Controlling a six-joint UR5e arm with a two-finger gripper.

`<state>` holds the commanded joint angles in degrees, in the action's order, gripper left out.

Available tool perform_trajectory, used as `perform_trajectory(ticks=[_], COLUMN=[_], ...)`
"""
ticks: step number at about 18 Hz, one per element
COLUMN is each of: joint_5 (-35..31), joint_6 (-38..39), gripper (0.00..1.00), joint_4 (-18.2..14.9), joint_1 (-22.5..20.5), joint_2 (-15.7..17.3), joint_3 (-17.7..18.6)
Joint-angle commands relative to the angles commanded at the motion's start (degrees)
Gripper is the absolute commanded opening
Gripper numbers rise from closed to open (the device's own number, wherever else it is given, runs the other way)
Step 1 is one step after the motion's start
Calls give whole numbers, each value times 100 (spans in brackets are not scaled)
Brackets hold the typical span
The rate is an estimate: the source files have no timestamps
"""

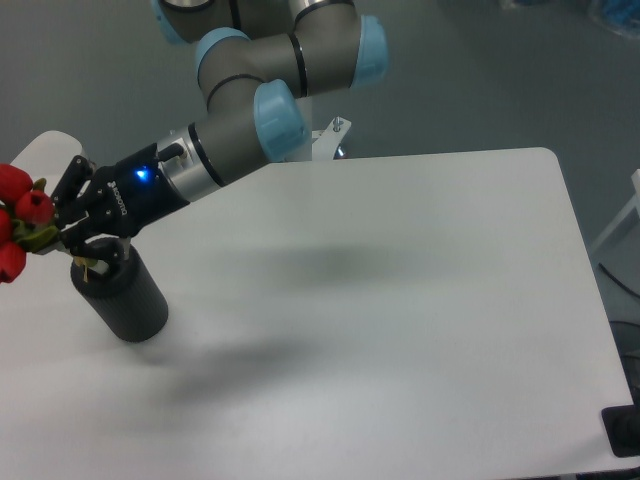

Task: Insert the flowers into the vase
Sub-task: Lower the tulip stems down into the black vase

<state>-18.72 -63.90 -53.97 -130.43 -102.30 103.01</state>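
The vase (125, 297) is a matte black cylinder standing tilted on the white table (400, 300) at the left. My gripper (68, 232) hangs just above and left of its mouth, shut on the green stems of the flowers (18, 222). The red tulip buds stick out to the left and run partly past the frame's left edge. The pale stem ends (90, 263) point down at the vase's mouth; whether they are inside it I cannot tell.
A metal bracket (330, 135) of the arm's mount shows behind the table's far edge. At the bottom right corner sits a small black object (625, 432). A rounded white chair back lies behind the gripper.
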Motion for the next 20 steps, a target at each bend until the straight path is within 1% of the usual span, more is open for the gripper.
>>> perform_trajectory(ticks=[3,7,8,10,12,17,20], joint_5=[-9,-9,-9,-9,-9,-18,-18], joint_6=[-70,-325,-386,-527,-571,-624,-773], gripper=[22,24,27,28,34,36,38], joint_4=[79,185,202,299,343,395,440], joint_1=[-9,-79,-88,-123,-141,-150,-158], joint_2=[-97,-106,-106,-106,-115,-211,-264], joint_3=[88,342,421,597,711,773,878])
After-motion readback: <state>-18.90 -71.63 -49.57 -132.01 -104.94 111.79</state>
